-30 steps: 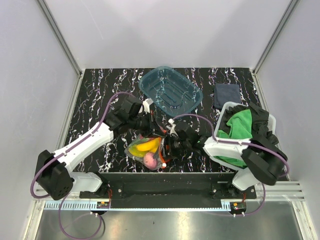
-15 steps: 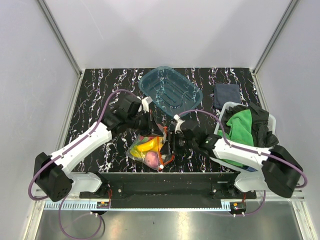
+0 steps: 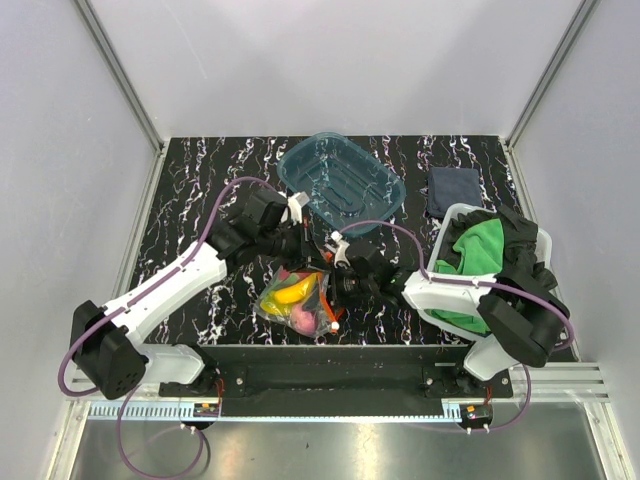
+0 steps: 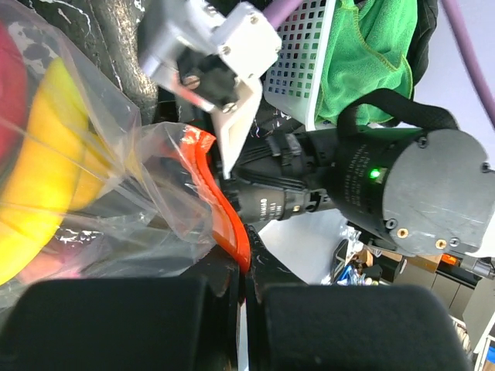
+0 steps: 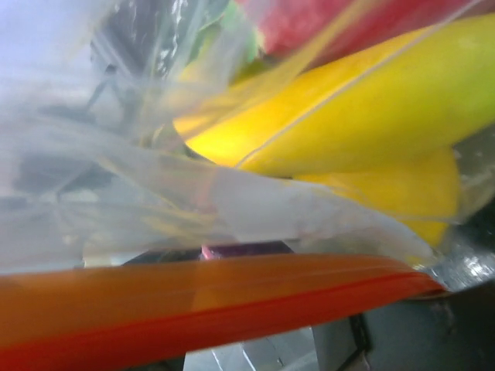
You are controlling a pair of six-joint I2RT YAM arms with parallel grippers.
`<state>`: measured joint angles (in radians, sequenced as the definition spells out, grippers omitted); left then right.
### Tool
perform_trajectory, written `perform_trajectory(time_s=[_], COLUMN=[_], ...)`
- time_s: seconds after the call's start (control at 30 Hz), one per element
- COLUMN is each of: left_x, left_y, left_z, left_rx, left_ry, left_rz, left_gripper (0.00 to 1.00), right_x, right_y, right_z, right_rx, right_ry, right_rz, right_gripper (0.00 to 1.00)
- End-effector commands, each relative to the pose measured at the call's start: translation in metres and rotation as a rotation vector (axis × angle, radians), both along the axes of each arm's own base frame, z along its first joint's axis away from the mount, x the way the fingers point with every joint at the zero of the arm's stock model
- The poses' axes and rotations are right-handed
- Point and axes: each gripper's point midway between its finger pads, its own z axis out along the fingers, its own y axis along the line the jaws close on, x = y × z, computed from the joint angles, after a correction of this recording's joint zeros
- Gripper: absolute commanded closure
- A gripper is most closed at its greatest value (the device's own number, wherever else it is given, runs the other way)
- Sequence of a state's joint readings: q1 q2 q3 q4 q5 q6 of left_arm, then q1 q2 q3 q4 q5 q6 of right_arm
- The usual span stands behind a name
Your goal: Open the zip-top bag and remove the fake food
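Black marbled tabletop (image 3: 190, 200), near edge: the zip-top bag (image 3: 275, 308) lies between the arms, fake food (image 3: 292, 293) still inside. The left gripper (image 4: 241, 286) pinches the red zip strip (image 4: 220, 201). The right gripper (image 3: 340, 285) sits just right of the strip, and I cannot tell its spread.

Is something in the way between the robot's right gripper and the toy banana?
Yes. The clear plastic of the zip-top bag covers the toy banana, and its orange zip strip stretches right across in front of the right gripper. The banana lies inside the bag.
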<state>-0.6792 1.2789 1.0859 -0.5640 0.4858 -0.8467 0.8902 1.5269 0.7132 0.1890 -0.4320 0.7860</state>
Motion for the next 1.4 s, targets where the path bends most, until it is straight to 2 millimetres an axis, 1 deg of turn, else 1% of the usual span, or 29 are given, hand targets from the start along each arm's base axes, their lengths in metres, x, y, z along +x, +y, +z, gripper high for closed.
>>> perform_trajectory(time_s=[0.0, 0.03, 0.07, 0.1, 0.13, 0.2, 0.3, 0.37, 0.4, 0.5, 0.53, 0.63, 0.73, 0.77, 0.83, 0.87, 0.93, 1.0, 1.03, 1.1, 1.13, 1.23, 1.37], left_x=[0.000, 0.001, 0.002, 0.003, 0.004, 0.004, 0.003, 0.003, 0.002, 0.000, -0.001, -0.005, -0.009, -0.010, -0.012, -0.012, -0.014, -0.015, -0.016, -0.016, -0.016, -0.016, -0.019], left_y=[-0.019, -0.020, -0.021, -0.021, -0.021, -0.021, -0.022, -0.024, -0.026, -0.032, -0.033, -0.036, -0.037, -0.036, -0.034, -0.032, -0.030, -0.027, -0.025, -0.024, -0.023, -0.017, 0.000], left_z=[0.016, 0.014, 0.015, 0.014, 0.012, 0.008, 0.003, 0.002, 0.005, 0.005, 0.005, 0.003, 0.000, -0.002, -0.002, -0.003, -0.005, -0.005, -0.007, -0.004, -0.003, 0.000, 0.007], left_rx=[-0.088, -0.087, -0.087, -0.083, -0.077, -0.071, -0.069, -0.068, -0.074, -0.083, -0.084, -0.084, -0.081, -0.077, -0.076, -0.075, -0.073, -0.073, -0.069, -0.076, -0.077, -0.064, -0.024], left_ry=[-0.031, -0.025, -0.030, -0.033, -0.031, -0.029, -0.017, -0.012, -0.017, -0.010, -0.007, 0.004, 0.012, 0.014, 0.012, 0.009, 0.013, 0.012, 0.014, 0.003, -0.001, -0.020, -0.055], left_rz=[-0.043, -0.043, -0.046, -0.044, -0.043, -0.048, -0.052, -0.052, -0.058, -0.061, -0.061, -0.064, -0.063, -0.060, -0.051, -0.044, -0.037, -0.027, -0.021, -0.017, -0.009, 0.014, 0.054], left_gripper=[1.00, 1.00, 1.00, 1.00, 1.00, 1.00, 1.00, 1.00, 1.00, 1.00, 1.00, 1.00, 1.00, 1.00, 1.00, 1.00, 1.00, 1.00, 1.00, 1.00, 1.00, 1.00, 1.00], right_x=[-0.009, -0.013, -0.018, -0.020, -0.026, -0.032, -0.040, -0.038, -0.036, -0.024, -0.017, -0.002, 0.009, 0.011, 0.013, 0.013, 0.015, 0.016, 0.015, 0.015, 0.015, 0.011, 0.003], right_y=[0.016, 0.015, 0.012, 0.012, 0.012, 0.012, 0.012, 0.013, 0.014, 0.019, 0.021, 0.020, 0.017, 0.017, 0.014, 0.014, 0.009, 0.005, 0.002, -0.001, -0.003, -0.007, -0.013], right_z=[0.011, 0.013, 0.009, 0.016, 0.020, 0.028, 0.028, 0.025, 0.019, 0.013, 0.010, 0.009, 0.012, 0.017, 0.019, 0.026, 0.024, 0.028, 0.029, 0.026, 0.025, 0.022, 0.019], right_rx=[0.139, 0.160, 0.164, 0.195, 0.210, 0.238, 0.238, 0.227, 0.213, 0.207, 0.196, 0.185, 0.179, 0.186, 0.183, 0.199, 0.191, 0.190, 0.189, 0.181, 0.174, 0.155, 0.114], right_ry=[-0.047, -0.032, -0.016, -0.028, -0.014, -0.010, -0.004, -0.005, 0.001, -0.015, -0.021, -0.052, -0.091, -0.108, -0.130, -0.147, -0.162, -0.177, -0.183, -0.185, -0.184, -0.177, -0.176], right_rz=[0.080, 0.094, 0.100, 0.111, 0.138, 0.169, 0.190, 0.180, 0.173, 0.129, 0.087, 0.001, -0.057, -0.066, -0.078, -0.079, -0.098, -0.114, -0.116, -0.123, -0.124, -0.113, -0.067], right_gripper=[0.37, 0.34, 0.34, 0.33, 0.30, 0.28, 0.21, 0.19, 0.19, 0.15, 0.15, 0.13, 0.15, 0.16, 0.22, 0.25, 0.35, 0.46, 0.56, 0.60, 0.65, 0.72, 0.71])
